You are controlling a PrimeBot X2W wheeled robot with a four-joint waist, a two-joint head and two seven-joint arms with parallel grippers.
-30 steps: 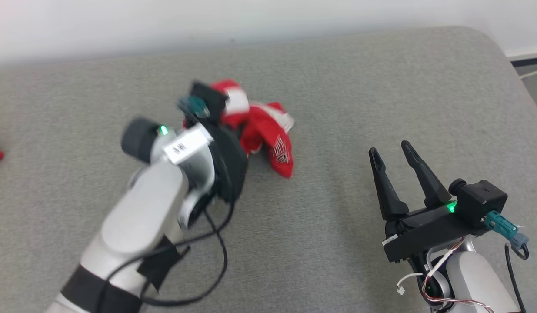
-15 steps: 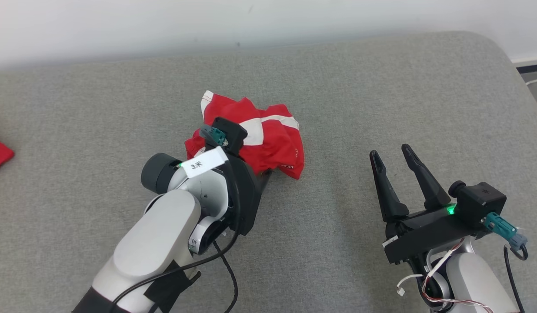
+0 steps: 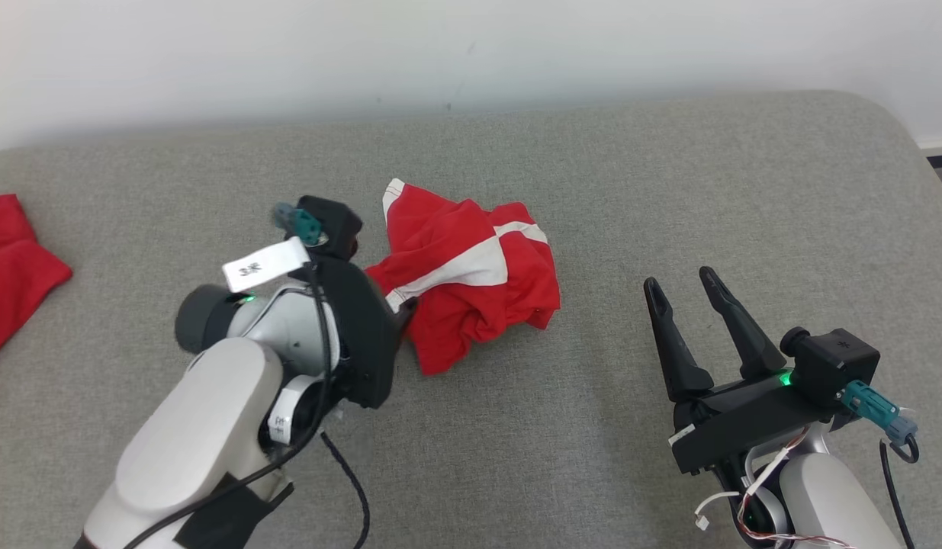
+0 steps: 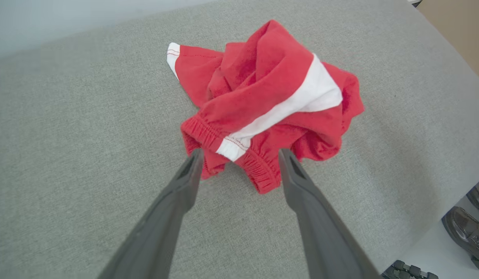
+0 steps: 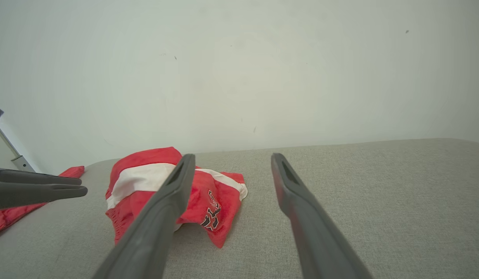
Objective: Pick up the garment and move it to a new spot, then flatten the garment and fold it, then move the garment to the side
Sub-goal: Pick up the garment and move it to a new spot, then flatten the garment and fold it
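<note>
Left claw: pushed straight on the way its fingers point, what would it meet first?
The red garment: the open left claw has the gathered waistband edge right between its fingertips. Whether the tips touch cloth yet is unclear from this angle.

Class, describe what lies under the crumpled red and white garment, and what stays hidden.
The crumpled red and white garment lies bunched on the grey fabric surface, which shows all around it. Its folds cover the patch beneath and its inner layers, so those cannot be seen.

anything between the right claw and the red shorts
No, only bare grey cushion lies between the right claw and the red shorts, as the head view shows.
</note>
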